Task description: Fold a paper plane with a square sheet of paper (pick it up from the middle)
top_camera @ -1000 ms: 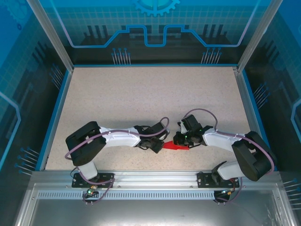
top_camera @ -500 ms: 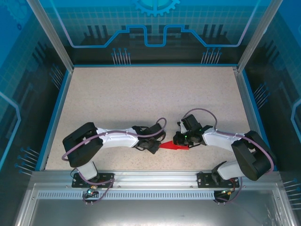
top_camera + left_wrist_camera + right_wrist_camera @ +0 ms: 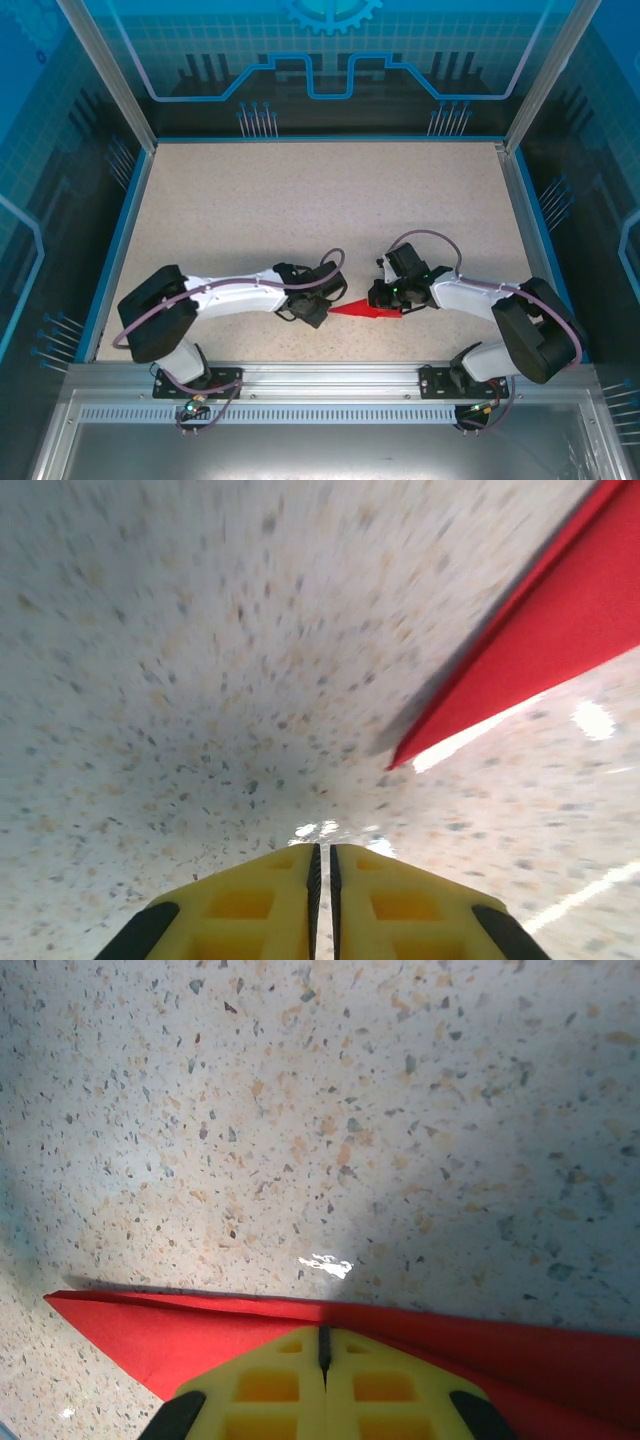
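Top view, paper: narrow pointed bright red paper plane (image 3: 360,310) lies flat on the speckled beige table (image 3: 300,200), near-centre, tip pointing left.
Top view, grippers: left gripper (image 3: 322,310) just left of the tip; right gripper (image 3: 384,303) over the wide end.
Left wrist: yellow fingers (image 3: 260,905) slightly open, empty; paper plane (image 3: 545,630) apart, far right.
Right wrist: yellow fingers (image 3: 265,1385) closed, tips down on the paper plane (image 3: 130,1335).

The paper plane (image 3: 365,310) is bright red all over. The surface (image 3: 300,210) under it is sandy beige with tiny dark and orange speckles. The left gripper (image 3: 322,852) and right gripper (image 3: 323,1338) are yellow. The arms (image 3: 235,293) are white and black, with purple cables (image 3: 425,238). The walls (image 3: 330,60) behind the plane are blue with light blue lines.
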`<control>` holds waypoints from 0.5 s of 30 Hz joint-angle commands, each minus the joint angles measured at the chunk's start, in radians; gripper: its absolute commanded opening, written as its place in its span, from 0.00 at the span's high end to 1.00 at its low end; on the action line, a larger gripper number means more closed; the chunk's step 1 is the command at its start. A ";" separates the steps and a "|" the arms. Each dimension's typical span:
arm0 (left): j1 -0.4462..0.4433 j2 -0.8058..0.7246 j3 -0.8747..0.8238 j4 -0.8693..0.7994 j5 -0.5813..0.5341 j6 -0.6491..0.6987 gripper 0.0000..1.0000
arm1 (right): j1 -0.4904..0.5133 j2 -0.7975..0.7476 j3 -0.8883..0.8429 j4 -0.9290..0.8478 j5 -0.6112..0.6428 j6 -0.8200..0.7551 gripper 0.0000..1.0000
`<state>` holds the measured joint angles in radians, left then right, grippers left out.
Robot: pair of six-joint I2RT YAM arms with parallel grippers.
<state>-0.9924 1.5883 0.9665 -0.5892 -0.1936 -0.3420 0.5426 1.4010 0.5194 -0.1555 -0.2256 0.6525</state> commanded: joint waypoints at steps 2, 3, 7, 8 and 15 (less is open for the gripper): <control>0.004 -0.040 0.106 0.078 0.076 0.004 0.87 | -0.015 0.024 -0.021 -0.084 0.051 -0.020 1.00; 0.007 -0.016 0.113 0.112 0.119 0.003 0.87 | -0.016 0.023 -0.021 -0.082 0.049 -0.020 1.00; 0.008 0.099 0.137 0.194 0.220 0.011 0.88 | -0.018 0.004 -0.023 -0.076 0.037 -0.016 1.00; 0.008 0.124 0.139 0.210 0.238 0.012 0.89 | -0.019 -0.001 -0.025 -0.075 0.034 -0.015 1.00; 0.018 0.210 0.104 0.262 0.250 0.017 0.90 | -0.038 -0.011 -0.030 -0.074 0.018 -0.019 1.00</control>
<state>-0.9871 1.7824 1.0916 -0.3653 0.0177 -0.3382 0.5243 1.3914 0.5179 -0.1646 -0.2363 0.6518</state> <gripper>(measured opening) 0.105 0.042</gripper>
